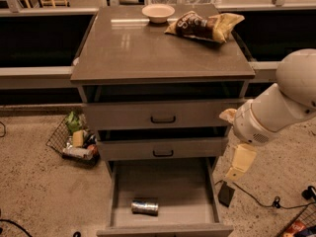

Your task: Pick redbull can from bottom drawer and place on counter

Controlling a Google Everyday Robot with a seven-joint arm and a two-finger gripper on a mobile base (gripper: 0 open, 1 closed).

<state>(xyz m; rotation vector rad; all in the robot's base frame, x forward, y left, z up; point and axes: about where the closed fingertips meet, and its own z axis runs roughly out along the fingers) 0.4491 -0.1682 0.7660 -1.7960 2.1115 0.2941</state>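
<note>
The redbull can (144, 206) lies on its side on the floor of the open bottom drawer (173, 181), near the drawer's front and left of its middle. The counter (148, 48) is the flat top of the cabinet above the three drawers. My gripper (240, 163) hangs from the white arm at the right side of the cabinet. It is level with the middle drawer, outside the bottom drawer's right wall, above and to the right of the can. It holds nothing that I can see.
A white bowl (158, 12) and a brown-and-yellow chip bag (205, 25) sit at the back of the counter. A wire basket of items (74, 141) stands on the floor at the left. A small black box (226, 194) and cables lie on the floor at the right.
</note>
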